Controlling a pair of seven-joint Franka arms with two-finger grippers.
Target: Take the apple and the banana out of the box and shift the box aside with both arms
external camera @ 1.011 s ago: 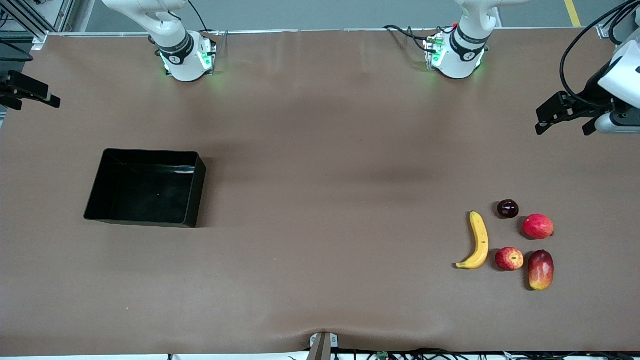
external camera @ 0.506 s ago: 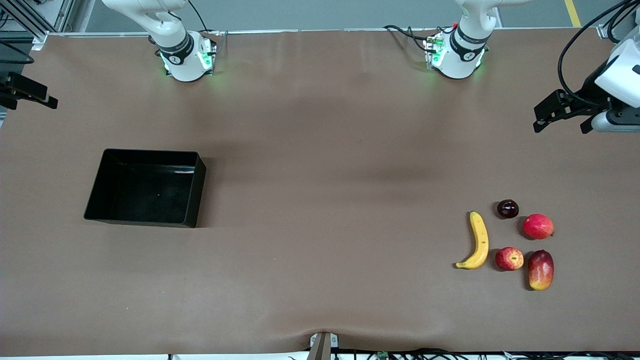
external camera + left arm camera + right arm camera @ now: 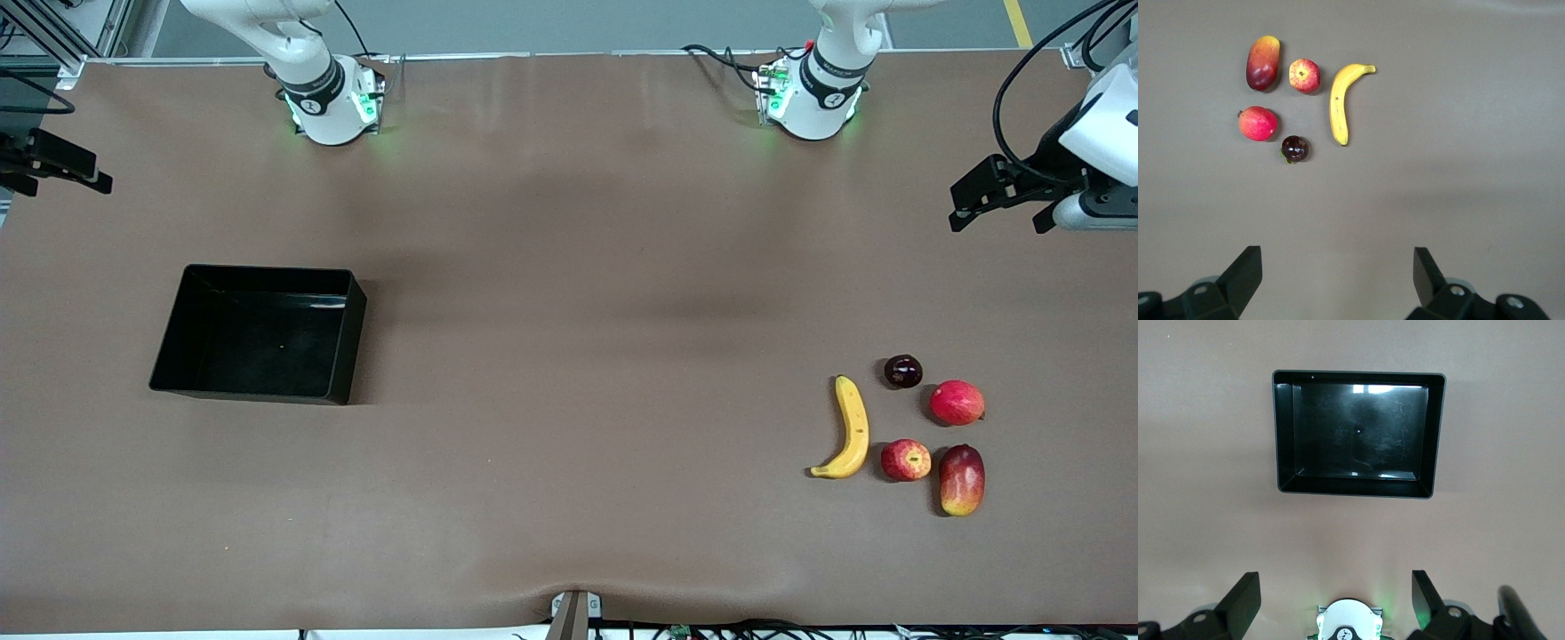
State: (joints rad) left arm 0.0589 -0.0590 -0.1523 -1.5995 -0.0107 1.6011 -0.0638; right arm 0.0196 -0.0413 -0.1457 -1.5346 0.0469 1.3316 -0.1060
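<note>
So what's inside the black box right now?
Nothing. The black box shows only its shiny bare floor in the front and right wrist views. The banana and apple lie on the table toward the left arm's end.

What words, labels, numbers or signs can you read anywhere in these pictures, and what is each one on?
None can be read.
Small round emblem on the dark band at the white right arm base: too small to read.
Same emblem on the left arm base: too small.
Glossy black rectangular plastic bin, fruits: no text.
</note>
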